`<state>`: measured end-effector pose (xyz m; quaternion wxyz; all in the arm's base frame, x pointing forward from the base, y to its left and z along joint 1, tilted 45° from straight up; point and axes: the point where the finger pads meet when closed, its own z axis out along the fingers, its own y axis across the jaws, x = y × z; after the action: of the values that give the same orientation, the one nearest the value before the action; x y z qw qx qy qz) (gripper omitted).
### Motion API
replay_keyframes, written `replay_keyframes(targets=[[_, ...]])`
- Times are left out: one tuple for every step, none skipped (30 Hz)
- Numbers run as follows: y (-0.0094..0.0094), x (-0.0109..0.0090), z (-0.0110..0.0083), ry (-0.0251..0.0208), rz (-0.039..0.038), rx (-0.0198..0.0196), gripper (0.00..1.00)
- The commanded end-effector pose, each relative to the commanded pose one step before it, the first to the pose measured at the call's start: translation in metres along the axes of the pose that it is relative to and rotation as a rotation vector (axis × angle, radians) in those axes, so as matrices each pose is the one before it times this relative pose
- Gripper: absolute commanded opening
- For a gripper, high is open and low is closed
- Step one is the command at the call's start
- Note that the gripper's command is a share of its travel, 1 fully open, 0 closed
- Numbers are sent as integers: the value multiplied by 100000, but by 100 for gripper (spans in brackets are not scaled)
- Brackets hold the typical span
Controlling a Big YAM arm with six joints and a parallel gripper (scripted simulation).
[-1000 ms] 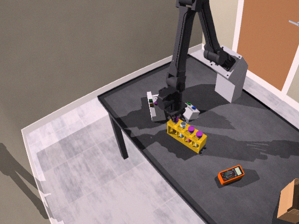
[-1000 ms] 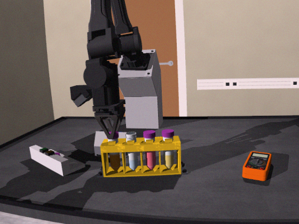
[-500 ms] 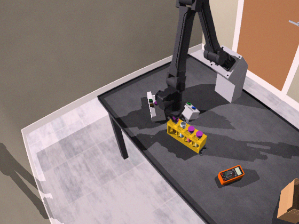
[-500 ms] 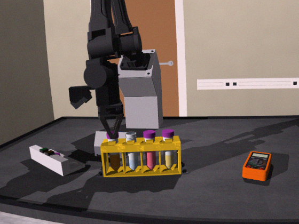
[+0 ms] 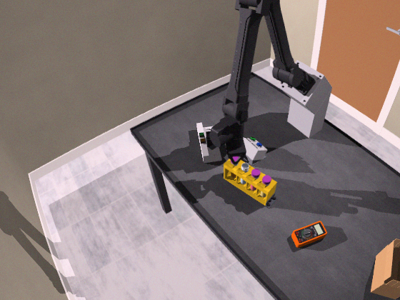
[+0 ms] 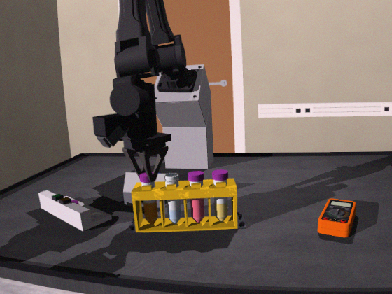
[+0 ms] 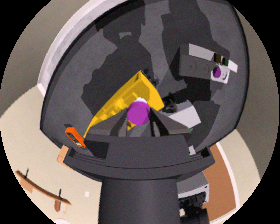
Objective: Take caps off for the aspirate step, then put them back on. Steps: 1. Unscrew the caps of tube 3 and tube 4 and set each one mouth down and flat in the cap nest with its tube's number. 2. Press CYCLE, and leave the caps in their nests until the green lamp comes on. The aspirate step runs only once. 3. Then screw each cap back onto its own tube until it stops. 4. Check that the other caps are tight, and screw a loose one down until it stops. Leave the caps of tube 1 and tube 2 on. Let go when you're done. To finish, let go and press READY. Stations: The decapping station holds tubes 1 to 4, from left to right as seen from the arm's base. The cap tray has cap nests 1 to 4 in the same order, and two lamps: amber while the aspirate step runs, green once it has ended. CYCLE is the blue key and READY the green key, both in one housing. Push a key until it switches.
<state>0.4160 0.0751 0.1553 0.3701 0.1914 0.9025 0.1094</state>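
My gripper (image 5: 236,160) (image 6: 149,179) (image 7: 139,110) points down and is shut on the purple cap of tube 4 (image 5: 235,158) (image 6: 143,177) (image 7: 139,112), at the end of the yellow station (image 5: 273,187) (image 6: 182,193) (image 7: 142,82). That cap sits on its tube's mouth. Tube 3 (image 5: 245,166) (image 6: 171,179) stands uncapped. The caps of tube 2 (image 5: 256,173) (image 6: 195,176) and tube 1 (image 5: 266,179) (image 6: 220,174) are on. One purple cap (image 6: 74,201) (image 7: 217,73) lies in the cap tray (image 5: 205,155) (image 6: 63,209) (image 7: 200,51). The green lamp (image 5: 201,134) and amber lamp (image 5: 203,140) look dark.
The key housing (image 5: 254,154) (image 6: 130,187) (image 7: 185,116), with its green key (image 5: 253,138) and blue key (image 5: 259,144), stands close behind the station on the arm's side. An orange multimeter (image 5: 309,234) (image 6: 337,218) and a cardboard box (image 5: 383,269) lie farther off.
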Motion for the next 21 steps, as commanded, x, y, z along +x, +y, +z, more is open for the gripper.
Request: replay_keyframes(targets=[[314,-7,-856,-346,-26906,-1517,0],[2,1,-2,1,-5004,-4,0],[0,0,-2,-2,-4699,14,0],[-7,-1,-1,-3,-4496,33,0],[-6,-1,-1,-2,-4504,29,0],[-4,0,-1,0,-4504,26,0],[-7,0,-1,1,-4505,28,0],[-6,0,-1,2,-4506,26,0],[-5,1,-1,3,-4507,24,0],[-20,1,1,-14,-3188,-89,0],[-5,1,-1,3,-4991,9,0],[-7,2,-1,4,-4988,11,0],[-4,1,-1,9,-4580,22,0],[0,0,0,0,0,0,0],[0,0,0,0,0,0,0],[41,-5,-3,-20,-5470,-73,0],[-49,11,1,23,-4930,67,0],[4,0,-2,-1,-5006,-6,0],[4,0,-2,-1,-5005,-6,0],[3,0,-1,-1,-5005,-5,0],[3,0,-1,-1,-5004,-5,0]])
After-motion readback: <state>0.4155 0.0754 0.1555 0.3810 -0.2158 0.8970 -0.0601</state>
